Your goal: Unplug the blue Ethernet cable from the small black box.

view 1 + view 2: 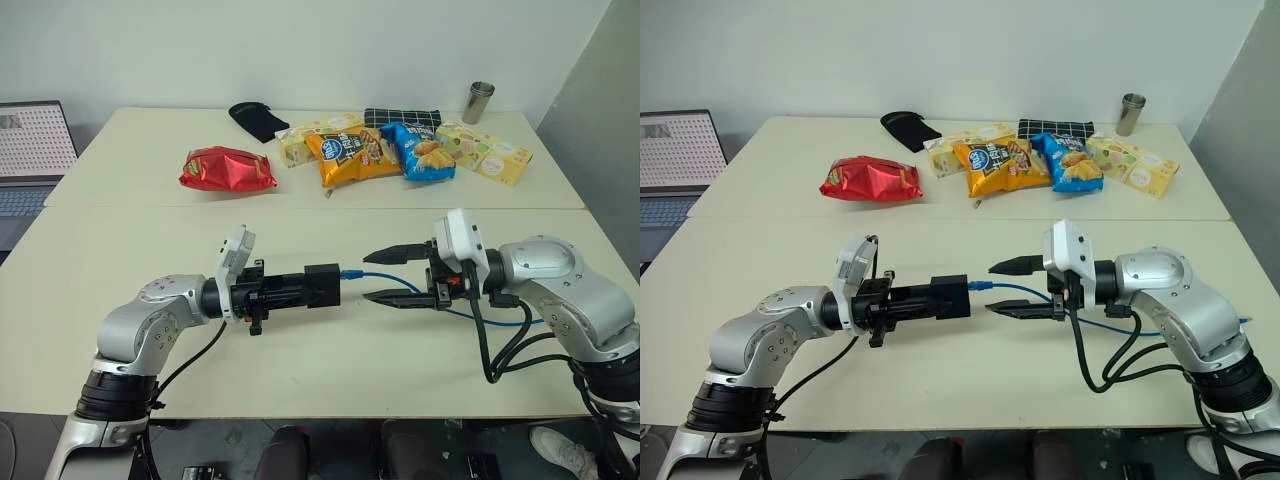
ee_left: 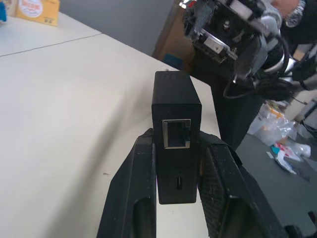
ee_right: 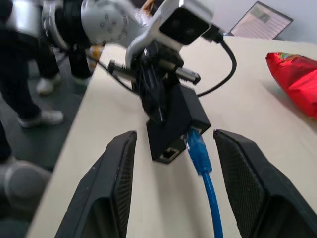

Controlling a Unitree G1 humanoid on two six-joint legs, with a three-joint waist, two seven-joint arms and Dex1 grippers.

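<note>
My left gripper (image 1: 305, 288) is shut on the small black box (image 1: 323, 285), holding it level above the front table. The box's end toward the left wrist camera shows an empty port (image 2: 177, 134) between the fingers (image 2: 136, 188). The blue Ethernet cable (image 1: 400, 283) runs from the box's other end toward my right arm. Its plug (image 3: 195, 141) sits against that face, beside an empty port. My right gripper (image 1: 368, 276) stands open just right of the box. The cable passes between its fingers (image 3: 111, 188) without touching them.
On the far table lie a red snack bag (image 1: 228, 168), orange (image 1: 350, 155) and blue (image 1: 420, 150) bags, snack boxes (image 1: 490, 152), a black cloth (image 1: 258, 120), a checked pouch (image 1: 400, 117) and a metal cup (image 1: 479, 101). A laptop (image 1: 35, 150) stands at the far left.
</note>
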